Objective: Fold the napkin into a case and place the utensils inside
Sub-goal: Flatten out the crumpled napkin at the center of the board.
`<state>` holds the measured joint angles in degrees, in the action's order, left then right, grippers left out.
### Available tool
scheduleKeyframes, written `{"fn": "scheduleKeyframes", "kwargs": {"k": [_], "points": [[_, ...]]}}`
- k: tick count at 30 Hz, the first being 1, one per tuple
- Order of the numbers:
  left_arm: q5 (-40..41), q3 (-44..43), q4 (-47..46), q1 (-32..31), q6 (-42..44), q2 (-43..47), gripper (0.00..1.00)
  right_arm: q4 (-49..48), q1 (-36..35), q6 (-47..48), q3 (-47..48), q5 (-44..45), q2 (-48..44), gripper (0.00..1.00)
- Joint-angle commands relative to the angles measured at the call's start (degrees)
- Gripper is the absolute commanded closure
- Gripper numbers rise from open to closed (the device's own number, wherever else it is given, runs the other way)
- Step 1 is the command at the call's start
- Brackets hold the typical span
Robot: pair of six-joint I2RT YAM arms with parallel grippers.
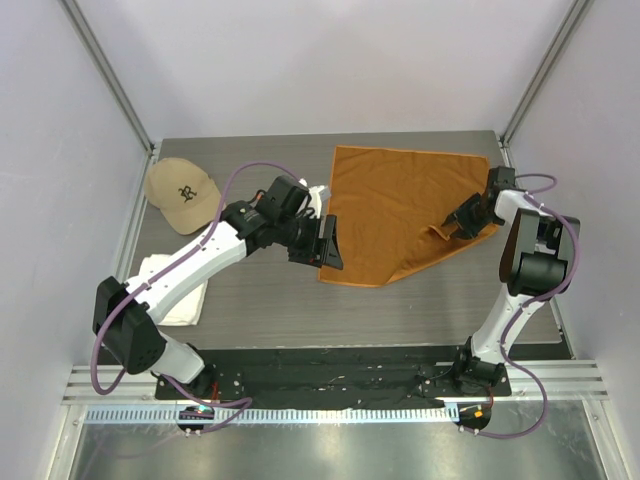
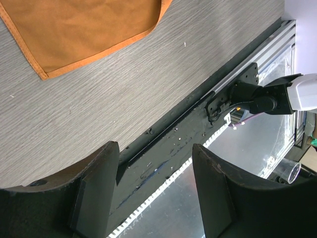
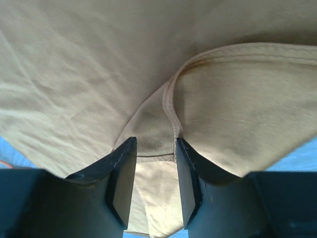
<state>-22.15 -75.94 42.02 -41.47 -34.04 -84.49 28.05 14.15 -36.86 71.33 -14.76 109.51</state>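
Left hand [image 1: 330, 247] hangs released over the middle of the tabletop [image 1: 270, 300]. Its two dark fingers [image 2: 94, 188] are spread wide with nothing between them. In the left wrist view only bare grey tabletop and the black base plate [image 2: 188, 124] at the near edge show in the gap. The left arm [image 1: 200, 265] crosses above a thick white towel [image 1: 180, 305] lying at the near left.

Just beside the fingers comes the near-left corner of the napkin [image 1: 395, 205]. From above, the hand sits right at the cloth's left hem; whether it touches the cloth I cannot tell.

The napkin is spread as one open rust-orange sheet across the far right part of the tabletop. It is mostly flat, with its far edge close to the back of the tabletop. Its near right corner is turned up and over onto the sheet.

Right hand [image 1: 455, 222] is at that turned corner, part open around the napkin's edge. In the right wrist view a stitched hem and a pucker of cloth run down between its two fingers [image 3: 121, 173], which stand a little apart with fabric filling the gap. The right arm [image 1: 530, 260] stands tall along the right edge of the tabletop and bends inward to the cloth.

Farthest on the left, a tan cap [image 1: 182, 195] rests near the far-left corner, beyond the towel and well apart from the napkin.
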Motion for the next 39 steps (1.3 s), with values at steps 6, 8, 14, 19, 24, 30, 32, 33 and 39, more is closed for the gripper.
{"fn": "scheduleKeyframes", "kwargs": {"k": [6, 8, 14, 19, 24, 30, 32, 33, 39], "points": [[-1.1, -0.3, -0.7, 1.0, 0.7, 0.6, 0.36, 4.6, -2.1, 1.4, 1.5, 9.0, -2.5, 0.54], [-0.9, -0.3, -0.2, 1.2, 0.8, 1.1, 0.35, 5.6, -2.4, 2.2, 1.6, 10.0, -2.8, 0.53], [-3.3, 1.8, -0.3, 1.4, -0.9, 2.7, 0.35, 10.9, -5.1, 4.0, 3.1, 18.5, -3.5, 0.53], [-3.6, 4.1, -0.4, 1.4, -2.3, 5.8, 0.35, 11.9, -7.9, 5.0, 2.2, 20.6, -3.3, 0.52], [-1.6, 2.0, 2.6, 1.7, -1.2, 3.5, 0.35, 13.4, -8.5, 7.6, 1.8, 24.3, -0.5, 0.6], [4.7, -1.4, 5.8, 1.7, 0.0, -0.9, 0.35, 14.8, -8.6, 12.0, 2.5, 25.6, 1.1, 0.85], [4.6, -3.6, 7.5, 2.4, 0.0, -3.7, 0.35, 14.3, -8.4, 13.0, 2.4, 24.1, -0.1, 0.94], [5.4, -4.1, 8.7, 2.4, 0.6, -4.6, 0.35, 14.3, -8.4, 13.5, 2.6, 24.0, -1.4, 0.95], [6.9, -8.3, 11.2, 3.2, 1.1, -9.4, 0.35, 17.2, -8.4, 15.0, 5.6, 22.9, -6.1, 0.99]]}}
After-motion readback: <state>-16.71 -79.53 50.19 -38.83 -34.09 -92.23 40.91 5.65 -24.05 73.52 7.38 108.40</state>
